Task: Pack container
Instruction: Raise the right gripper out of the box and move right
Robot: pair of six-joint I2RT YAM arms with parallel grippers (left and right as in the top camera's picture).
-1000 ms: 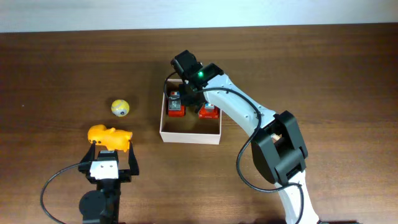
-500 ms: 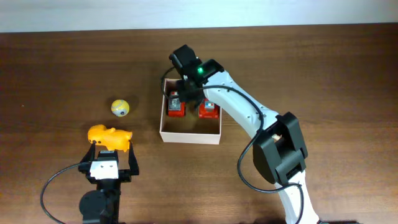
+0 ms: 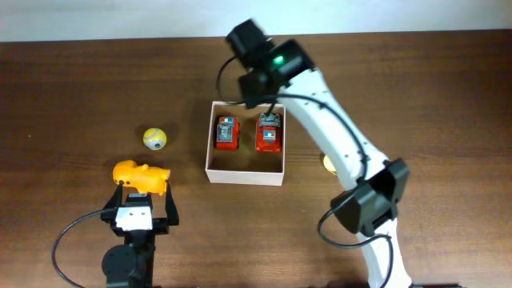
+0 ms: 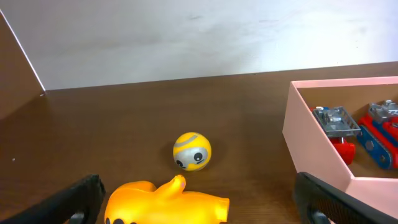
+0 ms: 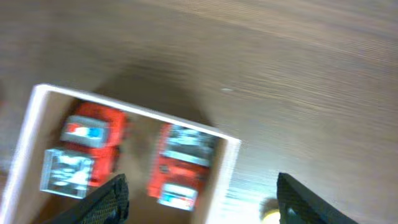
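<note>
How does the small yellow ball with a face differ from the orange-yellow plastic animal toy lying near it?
The small yellow ball is round; the orange-yellow animal toy is long and lumpy. The ball is pale yellow with a grey band; the toy is deeper orange-yellow. The ball is smaller than the toy. Both lie on the brown wooden table, outside the white-walled container.

two red cars (image 3: 227, 134) sit side by side in the box (image 3: 245, 175). a yellow ball (image 3: 155, 139) and orange toy (image 3: 141, 175) lie left.

Lab bench: wooden table (image 3: 72, 88), white wall (image 4: 186, 37).
</note>
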